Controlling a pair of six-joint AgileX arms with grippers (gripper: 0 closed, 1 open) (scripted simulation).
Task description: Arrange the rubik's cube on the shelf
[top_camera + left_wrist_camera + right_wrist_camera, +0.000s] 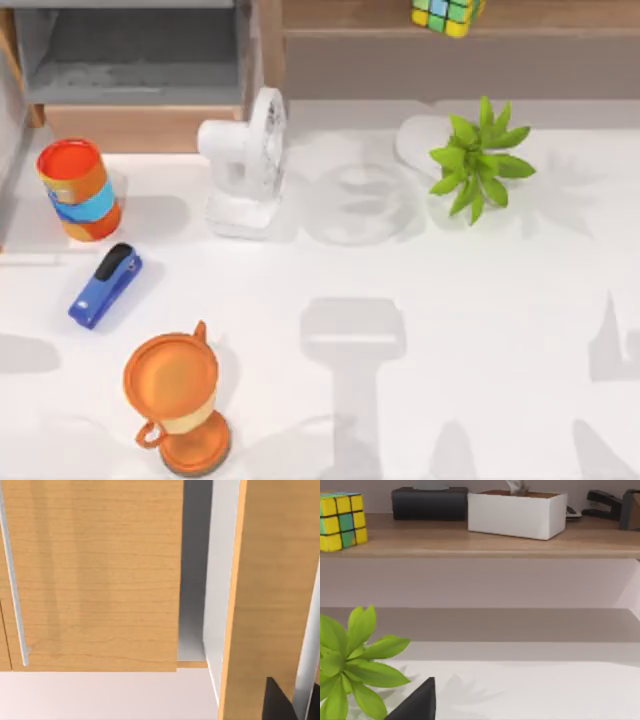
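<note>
The rubik's cube [446, 14], with yellow, green and blue tiles, rests on the light-brown shelf [560, 15] at the back of the table, right of centre. In the right wrist view the rubik's cube [341, 520] stands upright near one end of the shelf board [495, 542], with nothing touching it. A dark part of my right gripper [417, 705] shows low over the white table, well short of the shelf and beside the plant. A dark part of my left gripper [277, 702] sits close to wooden panels.
A green potted plant [478, 165] stands in front of the shelf below the cube. A white fan [248, 165], an orange-and-blue can [78, 190], a blue stapler [106, 285] and an orange trophy [178, 400] occupy the left half. A black box [430, 503] and white tissue box [517, 514] share the shelf.
</note>
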